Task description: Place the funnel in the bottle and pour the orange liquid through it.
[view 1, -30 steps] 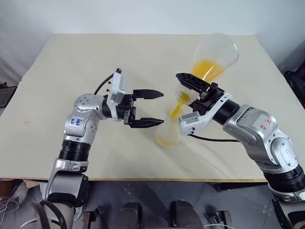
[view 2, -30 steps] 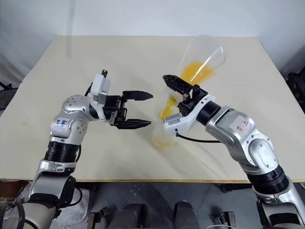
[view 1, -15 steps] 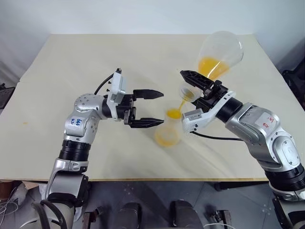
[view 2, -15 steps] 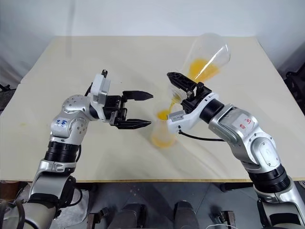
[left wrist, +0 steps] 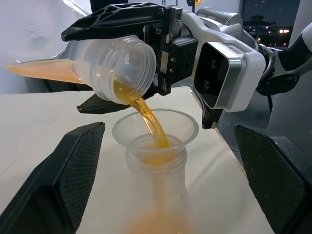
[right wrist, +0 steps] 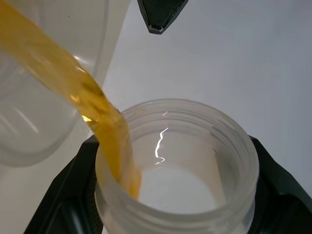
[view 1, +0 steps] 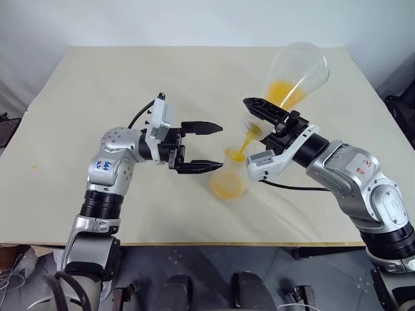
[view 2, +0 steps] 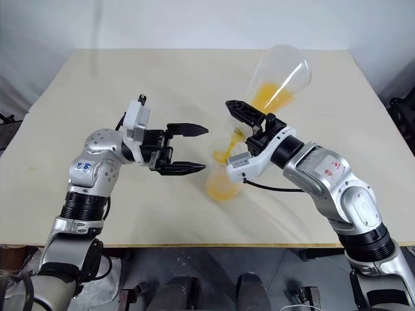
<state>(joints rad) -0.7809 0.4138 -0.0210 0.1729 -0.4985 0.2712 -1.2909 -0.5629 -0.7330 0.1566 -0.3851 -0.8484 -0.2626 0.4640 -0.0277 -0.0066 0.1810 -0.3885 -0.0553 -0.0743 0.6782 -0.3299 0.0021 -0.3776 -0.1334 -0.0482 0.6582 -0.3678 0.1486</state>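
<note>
Orange liquid [left wrist: 146, 114] is running from the big flask [view 1: 295, 74] in my right tool [view 1: 269, 123] down into the funnel [left wrist: 155, 129], which sits in the neck of the bottle [view 1: 227, 181].

Going left to right: my left tool [view 1: 194, 146] hangs just left of the bottle with its jaws spread wide and gripping nothing. The bottle stands upright on the worktop [view 1: 78, 97] just past its fingertips, unheld, with an orange pool in its base. My right tool is clamped on the flask's neck, just right of and above the funnel. The flask's long axis tilts mouth-down toward my left tool, its wide base raised up and away to the right.

What matters most, I judge, is keeping the flask mouth directly over the funnel rim; more tilt is needed to empty the rest. My left tool is nearer the bottle and could steady it. Nothing else stands around it on the worktop.
</note>
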